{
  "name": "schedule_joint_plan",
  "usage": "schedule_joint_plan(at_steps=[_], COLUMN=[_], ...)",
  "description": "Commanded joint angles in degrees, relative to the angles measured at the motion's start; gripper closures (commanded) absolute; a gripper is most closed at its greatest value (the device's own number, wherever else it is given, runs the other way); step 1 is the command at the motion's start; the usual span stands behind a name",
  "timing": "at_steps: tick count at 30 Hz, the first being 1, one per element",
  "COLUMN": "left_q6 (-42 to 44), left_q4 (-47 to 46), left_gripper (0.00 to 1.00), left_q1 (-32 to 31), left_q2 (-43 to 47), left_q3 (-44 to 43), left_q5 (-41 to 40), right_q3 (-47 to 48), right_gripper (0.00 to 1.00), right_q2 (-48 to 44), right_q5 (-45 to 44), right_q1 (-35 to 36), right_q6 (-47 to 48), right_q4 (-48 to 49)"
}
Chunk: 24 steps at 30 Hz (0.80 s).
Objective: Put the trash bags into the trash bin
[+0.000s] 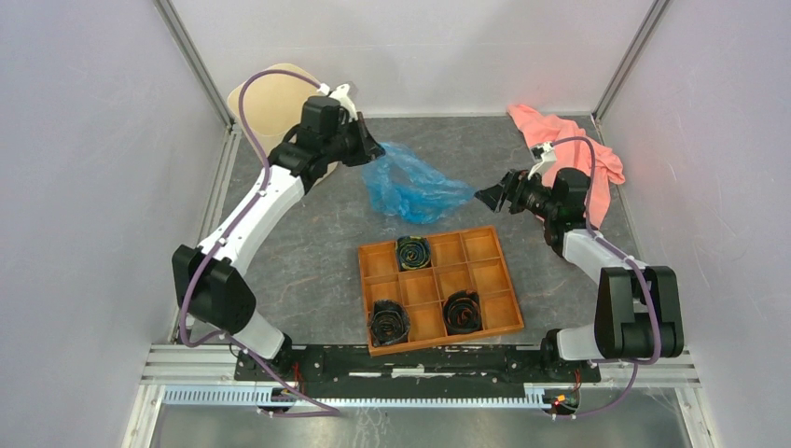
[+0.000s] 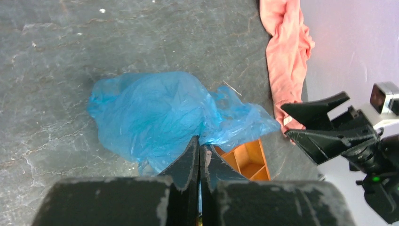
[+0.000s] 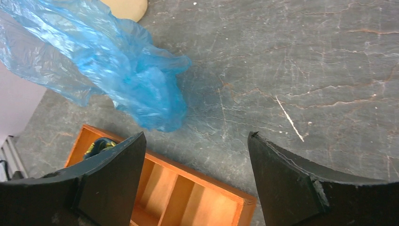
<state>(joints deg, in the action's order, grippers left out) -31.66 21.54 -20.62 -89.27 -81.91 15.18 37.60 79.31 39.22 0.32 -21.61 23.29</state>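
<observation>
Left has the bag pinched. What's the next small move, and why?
Probably lift the left gripper a little and swing it back toward the bin. Its jaws are shut on an edge of the blue bag, but most of the bag hangs in the air over the table, and the bin stands just behind that wrist. The right gripper is open and holds nothing, so it may soon close on the bag's loose end beside it.

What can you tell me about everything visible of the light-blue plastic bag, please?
The trash bag is thin, translucent light-blue film, crinkled and bunched rather than spread. One end is pinched in the shut left end effector and drawn up toward it; the rest billows in the air above the dark table, just beyond the orange tray. The open right end effector is near it but apart. It is outside the trash bin.
</observation>
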Motion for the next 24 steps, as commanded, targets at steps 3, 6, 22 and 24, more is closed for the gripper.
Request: schedule_joint_plan(at_steps=[3,6,22,24], left_q6=[-9.9,-10.1,-7.5,-7.6], left_q4=[-12.5,-13.7,-11.7,-11.8], left_gripper=[0.98,0.98,0.98,0.98], left_q1=[8.3,10.9,14.1,14.1], left_q2=[3.5,3.8,5.3,6.0], left_q3=[11.2,13.7,14.3,14.4], left_q5=[7.2,7.0,9.7,10.3], right_q3=[1.5,5.3,12.1,11.5], right_gripper=[0.16,0.3,0.29,0.33], right_q2=[2.4,8.2,25.1,26.4], right_q5=[-4.6,-4.7,10.6,11.0], right_q1=[3.9,7.8,16.2,17.7], right_q6=[6.7,6.9,8.3,2.9], right_q4=[-0.8,-0.5,27.3,33.5])
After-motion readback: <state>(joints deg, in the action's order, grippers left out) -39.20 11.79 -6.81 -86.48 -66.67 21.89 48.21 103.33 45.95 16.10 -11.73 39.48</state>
